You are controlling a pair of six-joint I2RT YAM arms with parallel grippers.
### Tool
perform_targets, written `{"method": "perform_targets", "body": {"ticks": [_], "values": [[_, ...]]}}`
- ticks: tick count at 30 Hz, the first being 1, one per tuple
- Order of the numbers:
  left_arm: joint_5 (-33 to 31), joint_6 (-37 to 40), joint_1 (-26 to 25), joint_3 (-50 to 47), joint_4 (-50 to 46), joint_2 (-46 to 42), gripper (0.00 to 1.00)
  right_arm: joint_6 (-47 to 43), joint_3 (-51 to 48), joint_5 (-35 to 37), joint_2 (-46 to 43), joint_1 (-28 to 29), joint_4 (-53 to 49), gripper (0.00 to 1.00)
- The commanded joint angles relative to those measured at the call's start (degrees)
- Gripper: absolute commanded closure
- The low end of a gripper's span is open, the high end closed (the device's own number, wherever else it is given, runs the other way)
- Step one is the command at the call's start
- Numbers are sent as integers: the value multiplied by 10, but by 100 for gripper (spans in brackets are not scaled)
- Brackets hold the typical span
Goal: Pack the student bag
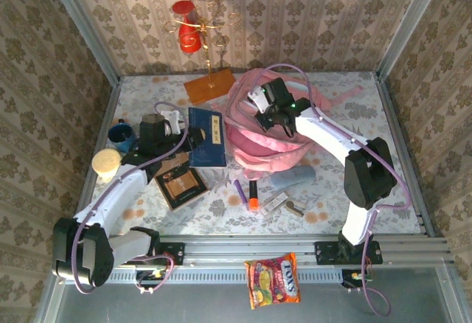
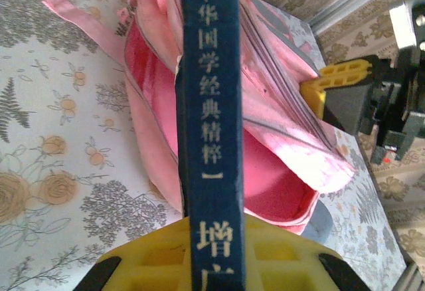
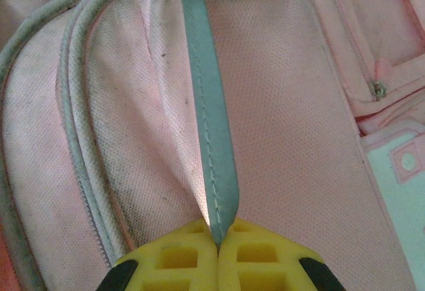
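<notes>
The pink student bag (image 1: 276, 153) lies right of the table's middle, its mouth open toward the front. My left gripper (image 1: 193, 139) is shut on a dark blue book (image 1: 208, 135) with pale Chinese lettering on its spine. In the left wrist view the book (image 2: 209, 72) stands on edge between the yellow fingers (image 2: 153, 258), just in front of the bag's open pink inside (image 2: 279, 178). My right gripper (image 1: 264, 116) sits on top of the bag. Its fingers (image 3: 172, 261) are pinched shut on a grey-blue trim strip (image 3: 212, 131) of the bag's fabric (image 3: 285, 105).
A brown notebook (image 1: 181, 183), a blue cup (image 1: 120, 135) and a yellow round thing (image 1: 106, 162) lie at the left. An orange book (image 1: 210, 85) and a red-and-gold stand (image 1: 193, 32) are at the back. A grey-blue pouch (image 1: 291, 178), two markers (image 1: 247, 192) and keys (image 1: 293, 206) lie in front of the bag. A snack packet (image 1: 273, 280) lies past the rail.
</notes>
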Motion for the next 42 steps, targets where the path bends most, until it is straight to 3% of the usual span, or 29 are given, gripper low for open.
{"method": "perform_targets", "body": {"ticks": [1, 6, 12, 19, 24, 33, 37, 42], "values": [[18, -2, -18, 20, 39, 17, 100, 39, 65, -9, -18, -16, 11, 100], [16, -28, -39, 48, 8, 58, 100, 75, 134, -60, -11, -45, -27, 100], [50, -154, -60, 63, 128, 137, 100, 78, 181, -108, 0, -50, -43, 100], [57, -271, -104, 187, 234, 309, 100, 82, 231, -148, 28, -55, -50, 100], [-7, -329, -121, 246, 295, 417, 100, 116, 268, -182, 48, -62, -46, 100], [-177, -409, -164, 344, 415, 572, 100, 180, 304, -223, 83, -69, -32, 100], [-178, -424, -177, 412, 419, 636, 91, 175, 299, -226, 91, -69, -33, 100], [-171, -383, -171, 375, 395, 608, 55, 153, 276, -211, 91, -77, -35, 100]]}}
